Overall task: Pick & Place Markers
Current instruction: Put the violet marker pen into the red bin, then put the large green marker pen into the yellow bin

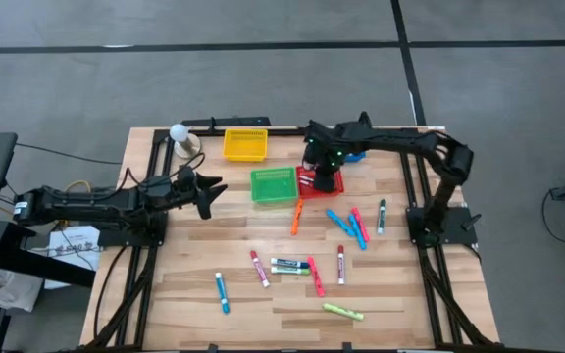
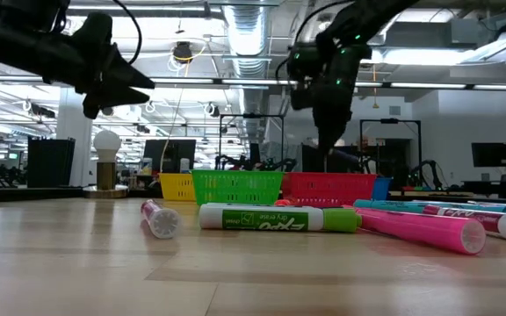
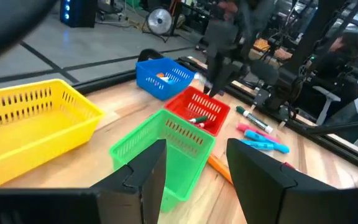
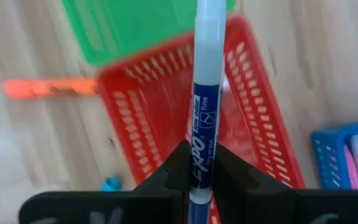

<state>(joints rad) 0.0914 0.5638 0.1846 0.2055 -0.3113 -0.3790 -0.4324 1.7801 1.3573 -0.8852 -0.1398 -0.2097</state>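
My right gripper is shut on a white marker with a blue label. It hangs over the red basket at the table's far middle and points steeply down. The red basket holds some markers. Several more markers lie flat on the table, among them an orange one, blue ones and a pink one. My left gripper stands open and raised at the table's left, with nothing between its fingers. My right gripper pinches the marker's barrel at the labelled stretch between its two fingers. The marker runs along the fingers and sticks out past their tips. The fingers come from above, slanting down. The marker is lifted clear, its free end over the red basket.
A green basket stands just left of the red one, a yellow basket behind it, and a blue basket with markers to the right. A white bulb on a stand sits at the far left. Bare wood lies at the near left.
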